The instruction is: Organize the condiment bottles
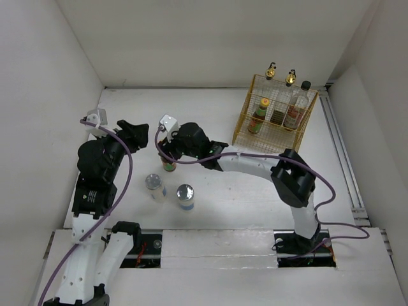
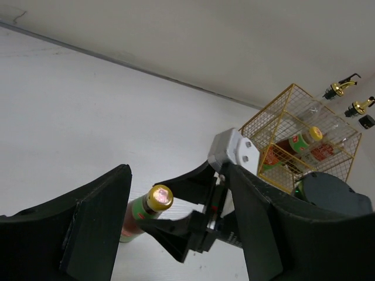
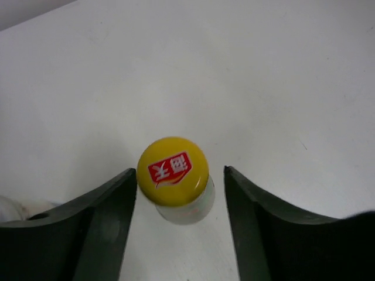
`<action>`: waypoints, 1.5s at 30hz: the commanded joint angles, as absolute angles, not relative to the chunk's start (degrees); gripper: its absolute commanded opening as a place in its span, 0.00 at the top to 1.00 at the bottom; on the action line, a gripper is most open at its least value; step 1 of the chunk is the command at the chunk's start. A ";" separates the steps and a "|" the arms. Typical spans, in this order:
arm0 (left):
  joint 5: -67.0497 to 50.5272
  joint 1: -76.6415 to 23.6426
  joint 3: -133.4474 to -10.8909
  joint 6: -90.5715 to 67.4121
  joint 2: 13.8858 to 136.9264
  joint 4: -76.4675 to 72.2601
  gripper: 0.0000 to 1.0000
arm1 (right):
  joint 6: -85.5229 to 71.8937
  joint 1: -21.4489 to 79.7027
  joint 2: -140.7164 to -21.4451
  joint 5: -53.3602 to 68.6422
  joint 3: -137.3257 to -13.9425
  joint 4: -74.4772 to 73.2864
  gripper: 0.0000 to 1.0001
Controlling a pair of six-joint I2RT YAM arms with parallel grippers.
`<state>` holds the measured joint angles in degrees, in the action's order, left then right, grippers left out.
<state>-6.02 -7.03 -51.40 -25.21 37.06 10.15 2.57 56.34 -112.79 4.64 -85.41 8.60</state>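
Observation:
A red-sauce bottle (image 1: 169, 165) with a yellow-orange cap (image 3: 173, 171) stands on the white table. My right gripper (image 3: 180, 175) is open and straddles its cap. The left finger (image 3: 111, 222) is close to the cap and the right finger (image 3: 263, 222) stands apart from it. My left gripper (image 2: 179, 175) is open just left of the bottle (image 2: 140, 213), holding nothing, and looks across at it and at the right gripper's fingers (image 2: 181, 234). Two silver-lidded jars (image 1: 153, 185) (image 1: 185, 194) stand nearer the arm bases. Another red-sauce bottle (image 1: 259, 118), a black-capped bottle (image 1: 297, 105) and two gold-spouted cruets (image 1: 271, 71) (image 1: 291, 78) are in the basket.
The yellow wire basket (image 1: 245, 124) stands at the back right near the wall (image 1: 210, 44). A rail (image 1: 341, 153) runs along the table's right edge. The two grippers (image 1: 141, 132) (image 1: 172, 153) are close together left of centre.

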 commanded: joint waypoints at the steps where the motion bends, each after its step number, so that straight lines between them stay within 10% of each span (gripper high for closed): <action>1: -5.97 -6.77 -51.68 -25.58 36.83 8.44 0.36 | 1.85 56.87 -115.39 2.55 -90.96 13.80 0.37; 7: -7.29 -6.77 -51.68 -25.58 36.83 8.44 0.36 | -0.35 56.87 -113.31 1.23 -89.65 19.06 0.89; 9: -7.82 -6.77 -51.68 -25.58 37.53 8.44 0.36 | -0.35 56.87 -110.93 -1.40 -88.86 19.68 0.92; 25: -12.74 -6.77 -51.15 -25.05 38.58 7.29 0.34 | -4.48 32.98 -60.41 -15.74 -59.96 10.64 1.00; 45: -13.36 -6.77 -51.15 -25.05 39.11 7.29 0.34 | -2.81 8.61 -72.59 -10.90 -76.64 5.80 1.00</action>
<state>-12.49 -7.03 -51.35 -25.36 39.31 9.98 -3.27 8.84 -73.78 -11.94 -71.24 -3.01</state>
